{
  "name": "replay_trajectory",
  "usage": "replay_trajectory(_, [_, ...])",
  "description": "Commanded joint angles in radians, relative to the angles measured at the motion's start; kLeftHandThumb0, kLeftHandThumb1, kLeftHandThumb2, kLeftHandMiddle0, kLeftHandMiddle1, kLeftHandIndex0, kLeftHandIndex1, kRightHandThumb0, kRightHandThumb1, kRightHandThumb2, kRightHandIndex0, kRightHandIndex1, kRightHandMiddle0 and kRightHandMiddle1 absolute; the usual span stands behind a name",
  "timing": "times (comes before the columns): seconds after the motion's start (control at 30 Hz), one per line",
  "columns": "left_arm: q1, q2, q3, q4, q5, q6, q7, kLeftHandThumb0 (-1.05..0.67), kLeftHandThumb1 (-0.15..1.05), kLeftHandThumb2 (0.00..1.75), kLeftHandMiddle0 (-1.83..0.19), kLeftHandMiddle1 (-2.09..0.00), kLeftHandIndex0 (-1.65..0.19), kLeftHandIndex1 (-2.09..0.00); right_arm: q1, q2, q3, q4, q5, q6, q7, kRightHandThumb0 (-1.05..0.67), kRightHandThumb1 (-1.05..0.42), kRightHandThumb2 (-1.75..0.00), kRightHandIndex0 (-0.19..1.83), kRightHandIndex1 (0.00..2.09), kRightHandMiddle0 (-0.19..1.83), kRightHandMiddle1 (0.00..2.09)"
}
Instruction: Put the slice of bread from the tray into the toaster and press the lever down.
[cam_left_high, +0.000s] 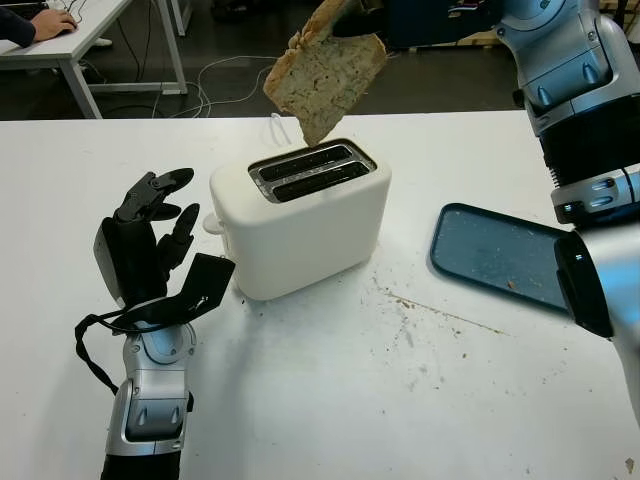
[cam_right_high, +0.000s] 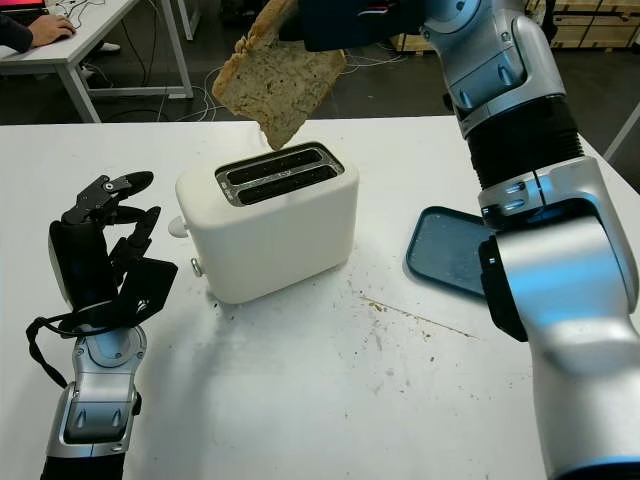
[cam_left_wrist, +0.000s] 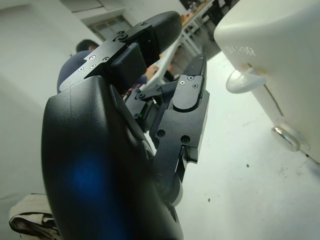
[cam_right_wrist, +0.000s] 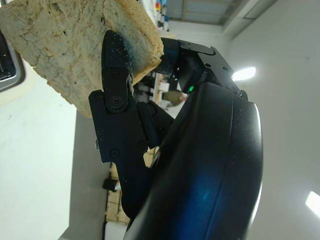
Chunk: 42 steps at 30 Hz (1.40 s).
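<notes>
- While it hangs in the air over the toaster (cam_left_high: 300, 215), its lowest corner just above the slots (cam_left_high: 310, 172), the bread (cam_left_high: 325, 75) is pinched by its top edge in the right hand (cam_right_high: 345, 22)
- It looks light, dry and crumbly, stiff enough to hold its shape yet likely to break under a hard squeeze; a gentle hold near the top crust, as now, seems best, leaving the lower part free to enter a slot
- Seen from the right wrist, a finger (cam_right_wrist: 116, 75) presses flat against the slice
- The lever (cam_left_high: 213, 222) sits on the toaster's end facing the left hand (cam_left_high: 150, 235), which is open beside it above the table (cam_left_high: 400, 400)
- The tray (cam_left_high: 490, 255) lies to the right, with only crumbs on it
</notes>
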Motion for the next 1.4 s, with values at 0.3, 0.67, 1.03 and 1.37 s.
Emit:
replay_trajectory(0.3, [-0.002,-0.007,0.003,-0.007,-0.003,-0.002,0.003,-0.09,0.92,0.02,-0.69,-1.09,-0.83,-0.41,0.066,-0.045,-0.024,-0.084,0.032,0.035,0.073,-0.42,-0.92,-0.37,1.09,1.75,0.89,1.75])
replay_trajectory(0.67, [0.000,-0.010,0.002,-0.010,0.003,-0.002,0.005,-0.08,0.92,0.02,-0.67,-1.11,-0.83,-0.41,0.135,-0.046,-0.005,-0.070,0.017,0.033,0.098,-0.44,-0.92,-0.40,1.09,1.75,0.86,1.75])
replay_trajectory(1.03, [0.002,-0.011,0.001,-0.012,0.007,0.000,0.003,-0.08,0.92,0.01,-0.67,-1.10,-0.84,-0.41,0.180,-0.043,0.021,-0.057,0.020,0.006,0.117,-0.39,-0.92,-0.39,1.05,1.75,0.77,1.75])
replay_trajectory(1.37, [0.005,-0.012,0.000,-0.011,0.004,0.000,0.002,-0.09,0.92,0.02,-0.67,-1.10,-0.83,-0.41,0.194,-0.051,0.094,-0.082,-0.121,-0.101,-0.003,-0.44,-0.92,-0.38,1.09,1.75,0.81,1.75])
